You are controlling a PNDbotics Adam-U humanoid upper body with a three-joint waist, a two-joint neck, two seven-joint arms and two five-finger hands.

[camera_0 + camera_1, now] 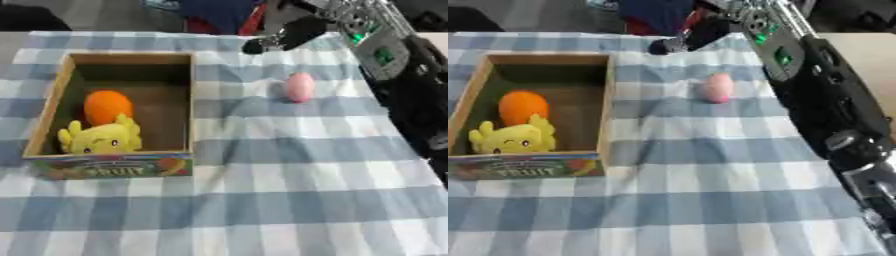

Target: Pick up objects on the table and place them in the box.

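Pink egg-shaped object (299,87) lies on the checked cloth (289,170), at 3 o'clock from the box (191,100). Right hand (289,35) hovers at its 12 o'clock; whether its fingers are curled cannot be told. It should descend directly over the object before closing. Box front reads "FRUIT" (531,171).

Blue-checked tablecloth (289,190) — grey floor (96,15) (far edge).
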